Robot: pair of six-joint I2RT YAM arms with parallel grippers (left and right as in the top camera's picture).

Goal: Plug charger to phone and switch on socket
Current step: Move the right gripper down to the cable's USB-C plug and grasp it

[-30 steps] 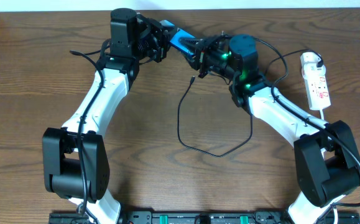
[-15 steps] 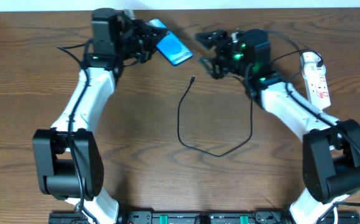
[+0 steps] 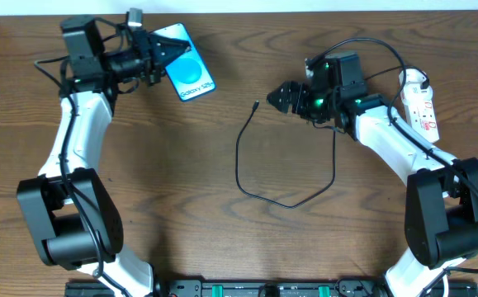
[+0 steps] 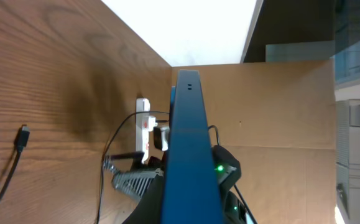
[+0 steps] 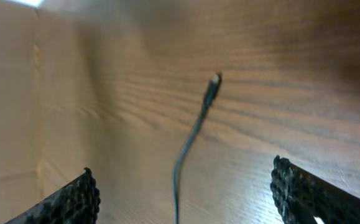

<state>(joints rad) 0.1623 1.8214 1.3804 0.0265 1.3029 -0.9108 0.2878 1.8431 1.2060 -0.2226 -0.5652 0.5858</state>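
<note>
Okay: left gripper (image 3: 152, 56) clamped on the phone (image 3: 187, 73), screen up, well apart from the socket (image 3: 420, 111). Away from the socket, the right gripper (image 3: 284, 97), fingers (image 5: 74, 199) spread wide, gripping nothing. Slack on the table (image 3: 181, 214) lies the charger (image 3: 239, 157), connector tip (image 3: 257, 106) just beyond the right gripper, away from the socket.

The dark brown wood-grain tabletop (image 3: 181, 206) carries the charger (image 3: 281, 203), whose thin black cable lies in a loose open loop near the middle. Its connector tip (image 3: 257, 105) rests bare on the wood at the loop's far left end. Well apart, by the right edge, the white socket (image 3: 422, 111) lies flat, its length running front to back.
</note>
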